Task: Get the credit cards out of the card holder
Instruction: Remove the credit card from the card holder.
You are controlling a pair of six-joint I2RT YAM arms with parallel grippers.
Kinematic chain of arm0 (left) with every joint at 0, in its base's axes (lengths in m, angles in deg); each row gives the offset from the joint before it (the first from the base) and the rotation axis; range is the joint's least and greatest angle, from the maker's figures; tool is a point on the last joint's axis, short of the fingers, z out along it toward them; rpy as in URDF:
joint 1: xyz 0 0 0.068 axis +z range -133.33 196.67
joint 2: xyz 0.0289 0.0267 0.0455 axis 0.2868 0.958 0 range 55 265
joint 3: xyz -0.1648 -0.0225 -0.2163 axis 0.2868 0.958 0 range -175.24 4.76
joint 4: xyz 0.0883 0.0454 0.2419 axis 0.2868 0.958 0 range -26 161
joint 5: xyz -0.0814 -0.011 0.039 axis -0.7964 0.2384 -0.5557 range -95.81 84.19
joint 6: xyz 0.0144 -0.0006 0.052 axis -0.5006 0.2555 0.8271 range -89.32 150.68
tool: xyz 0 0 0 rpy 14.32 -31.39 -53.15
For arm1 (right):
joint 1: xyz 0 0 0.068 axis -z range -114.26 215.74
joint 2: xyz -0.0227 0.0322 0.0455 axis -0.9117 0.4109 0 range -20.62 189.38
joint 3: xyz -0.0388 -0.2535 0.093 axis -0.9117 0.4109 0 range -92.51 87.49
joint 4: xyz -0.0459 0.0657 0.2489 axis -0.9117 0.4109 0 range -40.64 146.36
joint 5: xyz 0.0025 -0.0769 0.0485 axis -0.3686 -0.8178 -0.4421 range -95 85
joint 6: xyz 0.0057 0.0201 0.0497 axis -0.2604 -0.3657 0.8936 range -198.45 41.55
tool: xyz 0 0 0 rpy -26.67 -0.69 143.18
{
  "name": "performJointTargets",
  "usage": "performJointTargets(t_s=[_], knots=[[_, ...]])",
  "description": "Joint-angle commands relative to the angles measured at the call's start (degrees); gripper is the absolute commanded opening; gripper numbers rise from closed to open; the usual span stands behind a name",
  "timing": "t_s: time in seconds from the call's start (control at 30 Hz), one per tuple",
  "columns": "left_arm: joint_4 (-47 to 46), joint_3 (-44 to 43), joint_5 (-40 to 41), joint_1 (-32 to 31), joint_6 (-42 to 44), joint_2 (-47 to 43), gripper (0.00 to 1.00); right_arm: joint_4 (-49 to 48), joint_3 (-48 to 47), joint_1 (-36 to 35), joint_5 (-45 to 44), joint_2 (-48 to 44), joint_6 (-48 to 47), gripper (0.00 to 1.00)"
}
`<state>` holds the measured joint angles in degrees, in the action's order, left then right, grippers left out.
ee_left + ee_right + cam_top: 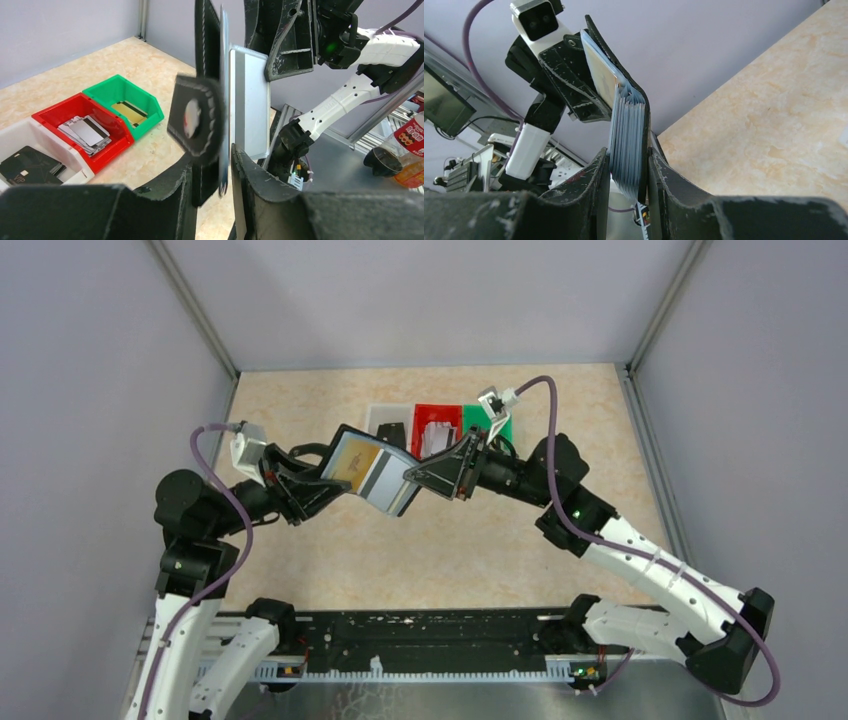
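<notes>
**Item:** card holder.

**Location:** held aloft over mid-table, with the bins at its 12 o'clock.

**Grip:** My left gripper is around the holder's edge from 9 o'clock, not yet clamped. My right gripper pinches the fanned sleeves from 3 o'clock. Only the right is holding.

**Make:**
- Cover: black, grained, with a stitched edge.
- Strap tab: limp, with a snap.
- Pockets: pale blue-grey, pleated, soft and floppy.

**Contents:** credit cards, with gold-tan and silvery faces showing. They are thin, flat and smooth. I judge them light, stiff and likely slippery.

**Handling, my judgement:** the holder will sag and twist, so one cover should stay pinned. I would take a card by its exposed edge and pull it straight along the pocket.

**Nearby:**
- White bin.
- Red bin, with silvery cards inside.
- Green bin, with a gold one.
</notes>
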<state>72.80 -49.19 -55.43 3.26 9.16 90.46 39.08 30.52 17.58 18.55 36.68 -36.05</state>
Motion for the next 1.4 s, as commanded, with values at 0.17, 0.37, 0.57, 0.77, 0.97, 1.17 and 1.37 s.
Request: performJointTargets(t_s=[0.17, 0.37, 0.57, 0.77, 0.97, 1.17, 1.37], knots=[[-3.89, -1.24, 1.44, -0.3, -5.84, -0.39, 0.26, -10.7, 0.9, 1.05, 0.31, -2.75, 3.1, 0.0], [-8.1, -1.24, -0.83, -0.25, -12.62, 0.76, 0.27, -12.92, 1.75, 1.05, 1.47, -1.69, 4.23, 0.0], [-13.16, 0.28, -2.25, -0.3, -18.08, 2.08, 0.26, -15.62, 2.31, 0.99, 2.55, -0.81, 5.61, 0.0], [-17.19, 1.21, -3.19, -0.24, -22.11, 3.11, 0.22, -17.7, 3.25, 1.0, 3.94, -0.13, 7.23, 0.0], [-20.76, 0.78, -5.52, -0.3, -26.54, 4.39, 0.23, -19.36, 4.48, 1.04, 4.22, 0.15, 7.56, 0.0], [-22.53, 0.15, -6.55, -0.27, -29.63, 5.46, 0.14, -21.26, 5.77, 1.04, 4.73, 0.92, 8.25, 0.0], [-23.04, -0.8, -10.48, -0.28, -29.41, 6.99, 0.0, -19.23, 6.53, 3.85, 7.33, -0.85, 5.6, 0.49]])
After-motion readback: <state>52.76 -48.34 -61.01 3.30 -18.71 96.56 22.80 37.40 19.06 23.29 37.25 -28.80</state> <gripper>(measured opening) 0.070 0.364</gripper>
